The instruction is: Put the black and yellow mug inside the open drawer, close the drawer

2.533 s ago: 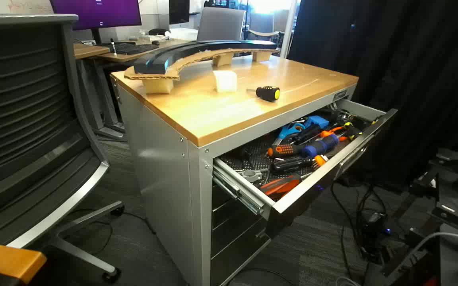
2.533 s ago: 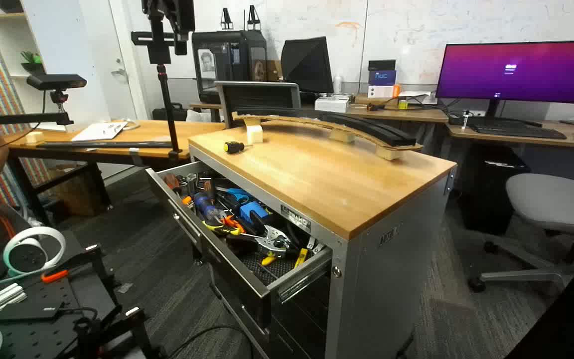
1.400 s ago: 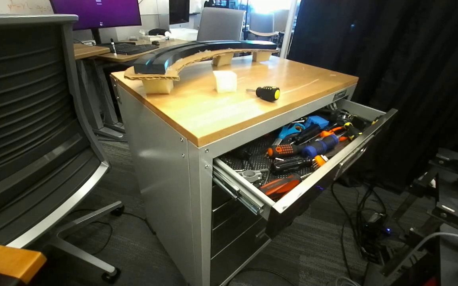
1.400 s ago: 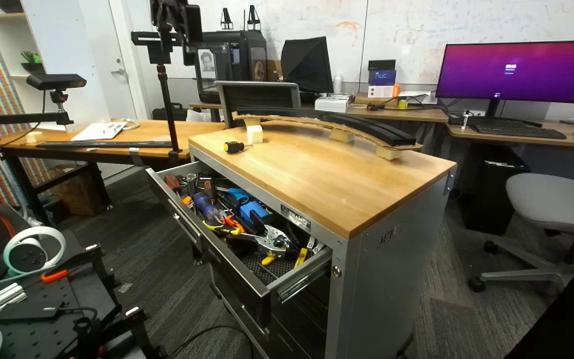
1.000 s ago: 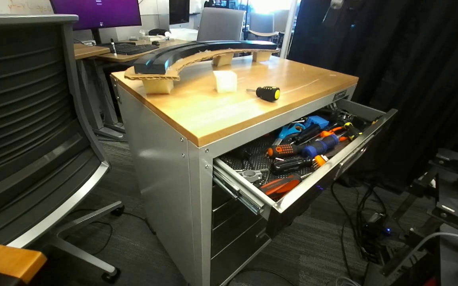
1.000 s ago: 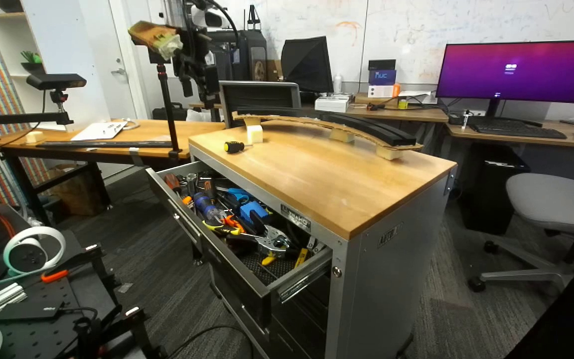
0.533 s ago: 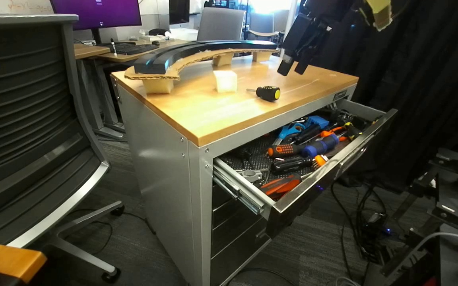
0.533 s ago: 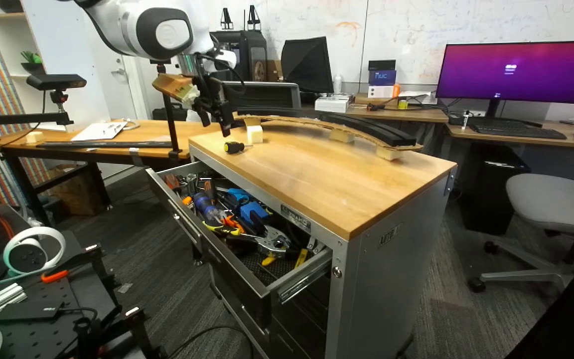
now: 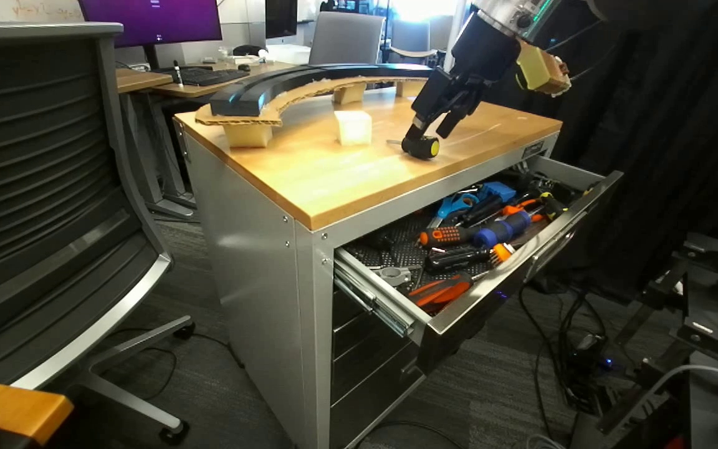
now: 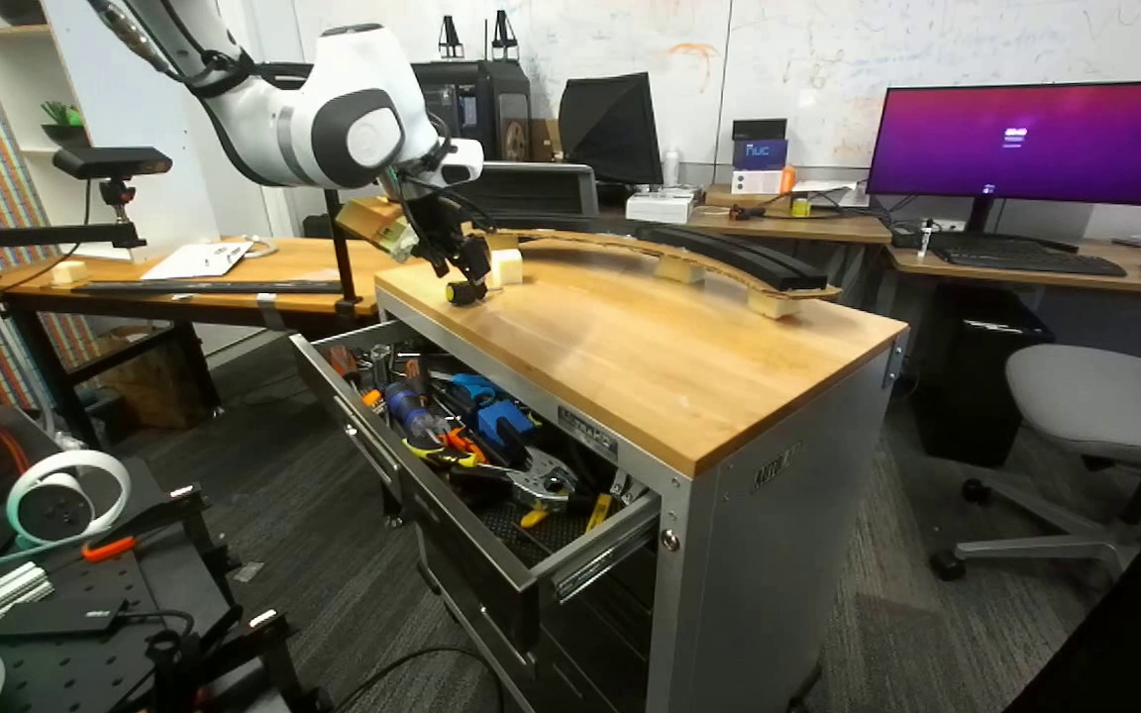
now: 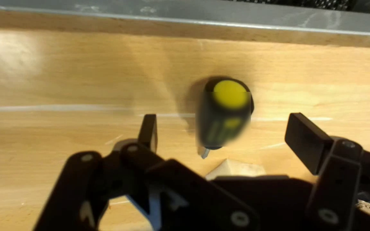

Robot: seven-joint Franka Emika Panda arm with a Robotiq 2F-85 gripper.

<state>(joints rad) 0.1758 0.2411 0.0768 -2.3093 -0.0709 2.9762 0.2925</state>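
- My gripper (image 11: 226, 136): jaws spread wide; in the wrist view, wood shows between the handle and my pads (image 11: 307, 142) on both sides.
- Task item: stubby black and yellow screwdriver (image 9: 420, 148), lying on its side on the wooden top (image 9: 309, 178), near the edge above the drawer (image 9: 490, 280).
- Its lie, in an exterior view: yellow butt to the right, thin shaft to the left. Handle smeared in the wrist view.
- In both exterior views my gripper slants down over the handle. One fingertip overlaps it in an exterior view; whether it touches, I cannot tell.
- White arm (image 10: 333, 134): extends from the far left in an exterior view.
- Drawer: uppermost of the stack, pulled out, silver side rails (image 9: 374, 299) exposed at its left end; lower drawers (image 9: 368, 374) beneath.
- Inside it: orange and black handle (image 9: 443, 236), blue-banded tool (image 9: 502, 228) just to its right, red and black handle (image 9: 440, 292) toward the near left corner.
- Also inside: silver spring clamp (image 10: 543, 480), toward the near right end in an exterior view.
- Pale block (image 9: 354, 128): on the wooden top, left of the screwdriver and near its shaft.
- Curved black beam (image 9: 272, 84): far side of the wooden top, on cardboard (image 9: 278, 109) raised on pale supports (image 9: 248, 136).
- Office chair (image 9: 41, 125): left of the cabinet (image 9: 253, 280).
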